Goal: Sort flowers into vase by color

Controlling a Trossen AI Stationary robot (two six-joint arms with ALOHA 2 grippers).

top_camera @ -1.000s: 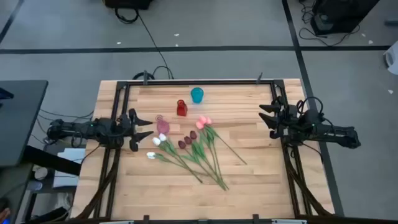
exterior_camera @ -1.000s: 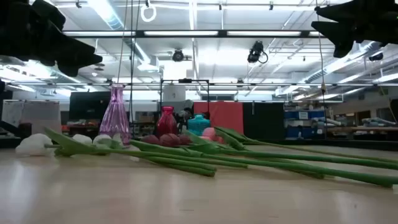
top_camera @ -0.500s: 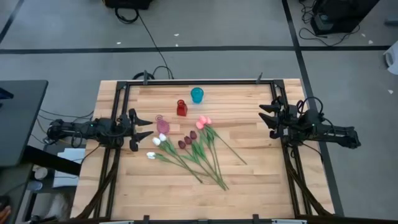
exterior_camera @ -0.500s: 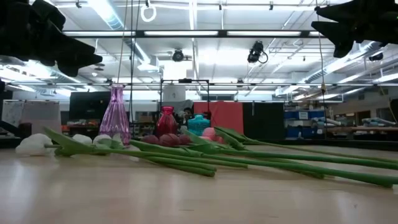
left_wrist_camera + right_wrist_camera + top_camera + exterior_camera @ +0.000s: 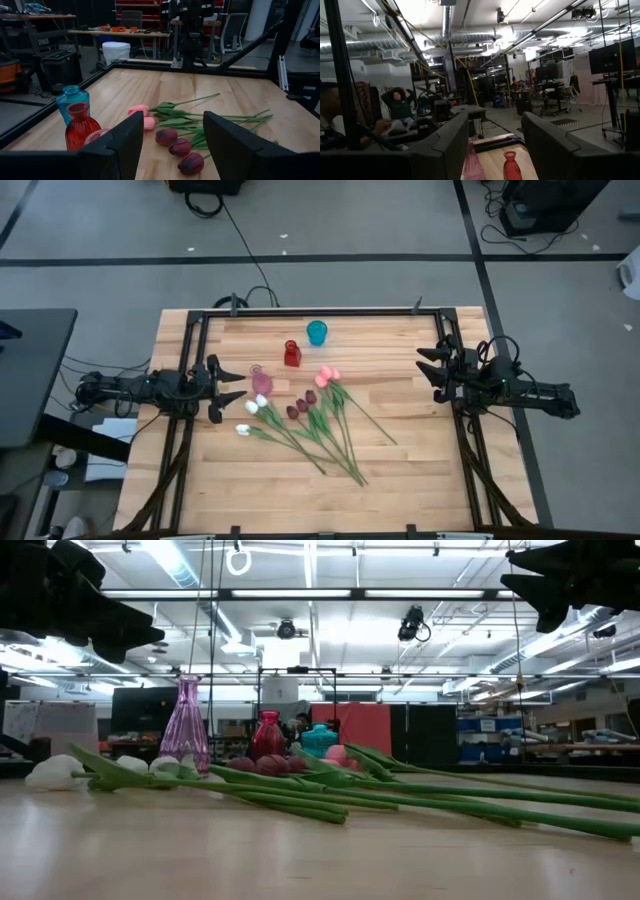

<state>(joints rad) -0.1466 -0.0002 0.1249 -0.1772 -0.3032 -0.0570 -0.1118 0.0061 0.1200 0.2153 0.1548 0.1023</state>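
Pink vase (image 5: pixel 261 380), red vase (image 5: pixel 292 354), blue vase (image 5: pixel 317 333) empty; flowers (image 5: pixel 315 420) on table (image 5: pixel 420 470)

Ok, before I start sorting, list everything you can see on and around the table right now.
Pink tulips: two, pink, mid-table near the vases.
Maroon tulips: three, dark maroon, lying beside the pink ones.
White tulips: about three, white, nearest the left arm.
Pink vase: one, clear pink, upright by the white heads.
Red vase: one, red, upright.
Blue vase: one, teal blue, beside the red vase.
People: two, one seated, in the room beyond.
Left gripper: open, at the table's left edge.
Right gripper: open, at the right edge.
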